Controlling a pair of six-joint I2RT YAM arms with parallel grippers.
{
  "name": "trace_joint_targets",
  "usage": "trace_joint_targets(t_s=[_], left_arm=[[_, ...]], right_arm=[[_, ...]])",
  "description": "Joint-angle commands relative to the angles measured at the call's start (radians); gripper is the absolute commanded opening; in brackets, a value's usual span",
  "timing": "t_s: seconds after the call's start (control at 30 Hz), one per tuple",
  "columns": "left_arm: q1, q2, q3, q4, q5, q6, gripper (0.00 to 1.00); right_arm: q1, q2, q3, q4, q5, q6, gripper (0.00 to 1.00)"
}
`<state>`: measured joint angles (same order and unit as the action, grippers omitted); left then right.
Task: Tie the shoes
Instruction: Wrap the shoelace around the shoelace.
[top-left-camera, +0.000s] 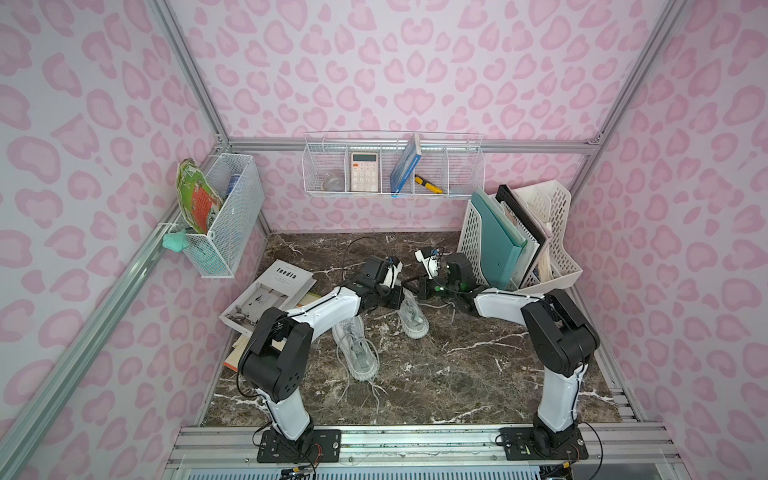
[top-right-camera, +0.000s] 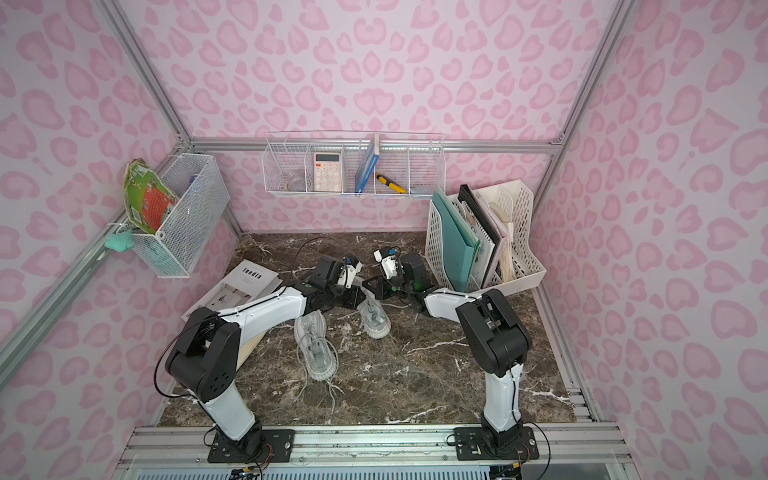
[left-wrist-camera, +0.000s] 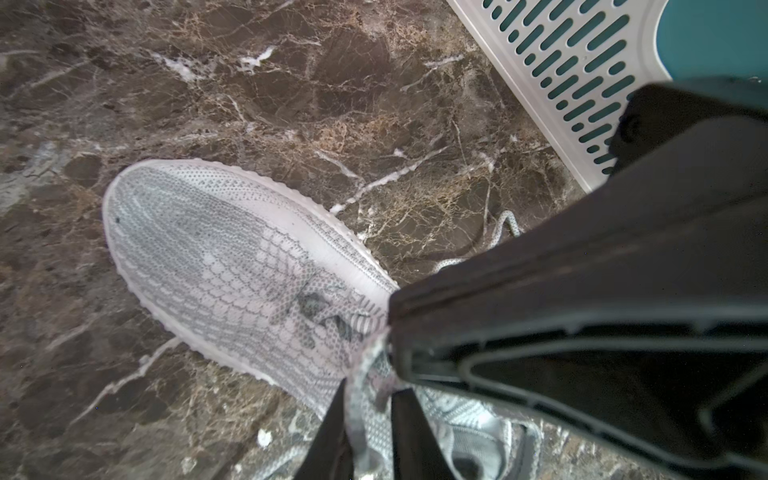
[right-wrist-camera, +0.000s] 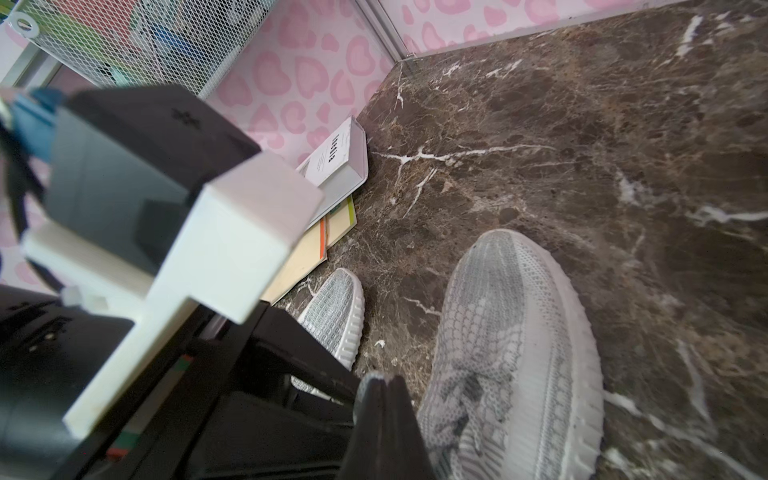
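The nearer shoe lies untied on the worktop, its loose laces trailing toward the arms' bases. Just beyond it, both hands work over the farther shoe. The left hand is narrowed on a lace strand. The right hand is pinched tight, whether on lace cannot be told. No bow shows, so nearly everything seems left to do. Magazines and a file rack crowd either side.

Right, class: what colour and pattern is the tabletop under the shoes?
The tabletop is dark brown marble with white veins, clearest in the right wrist view.
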<state>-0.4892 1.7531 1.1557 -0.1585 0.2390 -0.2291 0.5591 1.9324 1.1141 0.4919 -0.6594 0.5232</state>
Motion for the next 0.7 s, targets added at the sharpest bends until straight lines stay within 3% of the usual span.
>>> trace_joint_targets(t_s=[0.0, 0.3, 0.43, 0.67], left_arm=[[-0.003, 0.012, 0.016, 0.014, -0.012, 0.0, 0.16], [-0.008, 0.01, -0.004, 0.039, -0.018, -0.009, 0.0], [-0.007, 0.002, -0.028, 0.061, -0.006, -0.005, 0.0], [-0.007, 0.004, -0.03, 0.076, 0.019, 0.014, 0.0]], right_arm=[[0.003, 0.004, 0.013, -0.002, 0.007, 0.012, 0.0], [0.005, -0.003, 0.013, -0.027, 0.021, 0.0, 0.0], [-0.001, -0.016, 0.002, -0.045, 0.035, -0.011, 0.01], [-0.041, -0.101, -0.081, -0.074, 0.069, -0.045, 0.29]])
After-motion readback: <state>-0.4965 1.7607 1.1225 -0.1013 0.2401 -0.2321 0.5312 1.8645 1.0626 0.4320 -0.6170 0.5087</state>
